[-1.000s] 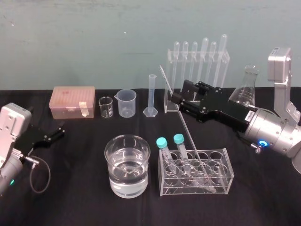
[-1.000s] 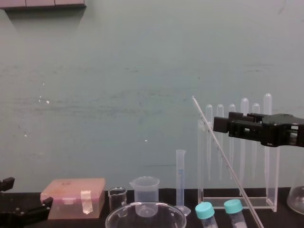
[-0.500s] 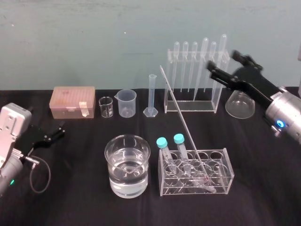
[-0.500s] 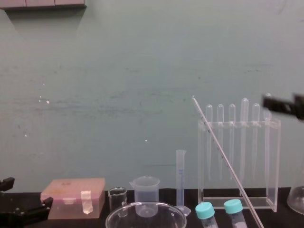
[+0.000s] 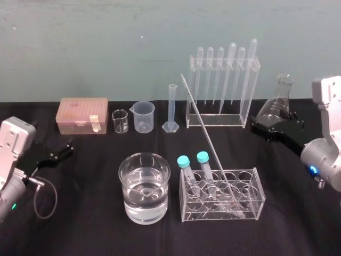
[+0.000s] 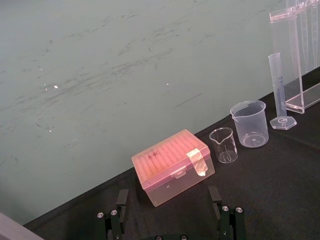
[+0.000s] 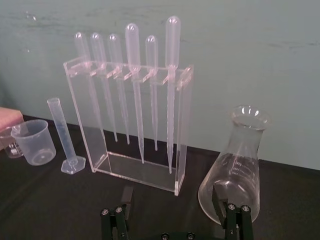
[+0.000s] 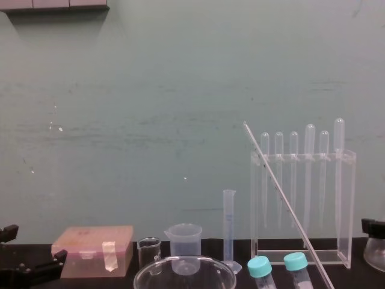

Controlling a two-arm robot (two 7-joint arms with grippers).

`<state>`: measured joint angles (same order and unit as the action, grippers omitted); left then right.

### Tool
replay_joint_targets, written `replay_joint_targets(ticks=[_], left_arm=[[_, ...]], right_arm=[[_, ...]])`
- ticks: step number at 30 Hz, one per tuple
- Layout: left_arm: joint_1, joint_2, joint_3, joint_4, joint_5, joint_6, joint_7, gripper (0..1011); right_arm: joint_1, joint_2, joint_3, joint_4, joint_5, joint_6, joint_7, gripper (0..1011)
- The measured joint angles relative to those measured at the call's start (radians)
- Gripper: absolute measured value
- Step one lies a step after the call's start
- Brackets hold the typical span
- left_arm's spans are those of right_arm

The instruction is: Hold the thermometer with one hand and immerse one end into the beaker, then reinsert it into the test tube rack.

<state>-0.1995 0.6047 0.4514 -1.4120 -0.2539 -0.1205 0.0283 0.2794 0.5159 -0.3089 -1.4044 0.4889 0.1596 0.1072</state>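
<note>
At near centre, found the thermometer [image 5: 205,136] propped aslant in the test tube rack [image 5: 258,200], foot lodged in a well, just right of the beaker [image 5: 130,208]. Found right end effector [image 5: 265,129] unclenched and empty by the flask [image 5: 277,104]; left end effector [image 5: 63,151] unclenched, parked far left.

Black table [image 5: 80,224]: beaker [image 5: 144,186], test tube rack [image 5: 250,201], pink box [image 5: 82,114], flask [image 5: 276,106], pipette stand [image 5: 216,121].

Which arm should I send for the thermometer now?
Right, probably. The thermometer leans in the front rack, right of the beaker. The right tool sits open beside the flask, nearer it; the left tool is parked far left.
</note>
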Motion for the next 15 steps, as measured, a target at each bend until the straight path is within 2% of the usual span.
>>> replay_joint_targets(ticks=[15], left_arm=[[0.000,0.000,0.000,0.000,0.000,0.000,0.000,1008]], right_arm=[[0.000,0.000,0.000,0.000,-0.001,0.000,0.001,1003]])
